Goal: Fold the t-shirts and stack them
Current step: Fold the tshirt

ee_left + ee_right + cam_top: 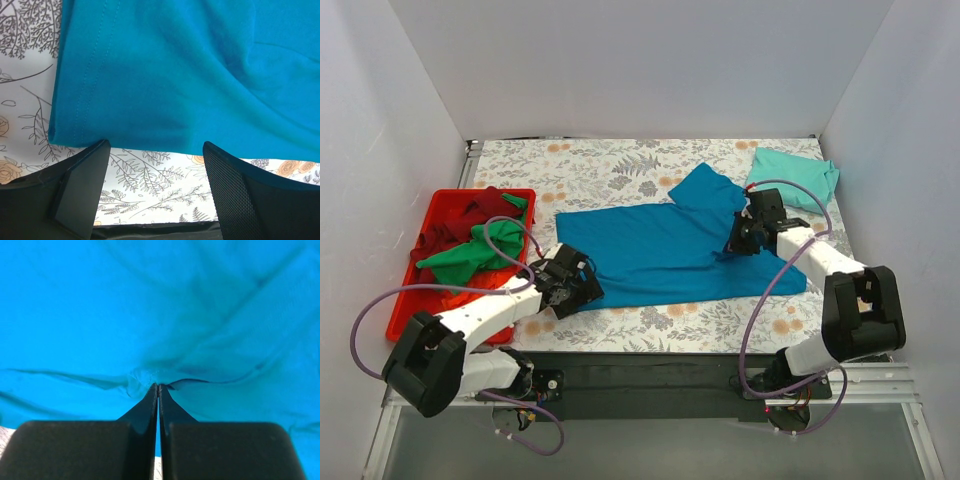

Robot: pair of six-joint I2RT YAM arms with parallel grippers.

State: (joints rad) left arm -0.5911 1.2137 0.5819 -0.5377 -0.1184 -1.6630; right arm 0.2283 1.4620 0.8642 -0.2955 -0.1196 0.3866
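Floral-print table (620, 165), white walls round it. Blue shirt (660, 255) lies spread flat mid-table. L gripper (154, 150) is spread wide and holds nothing; the shirt's hem is just ahead of its fingertips, hem corner ahead-left, bare table betw. the fingers. R gripper (158, 386) is closed tight, tips pinching a pucker of blue cloth, w/ shirt filling everything ahead of it. Mint shirt (795, 175) sits folded beyond R gripper, near the far right corner. Red tray (415, 300) is off to L gripper's left w/ green shirt (470, 255) & dark red shirt (470, 215) bunched inside.
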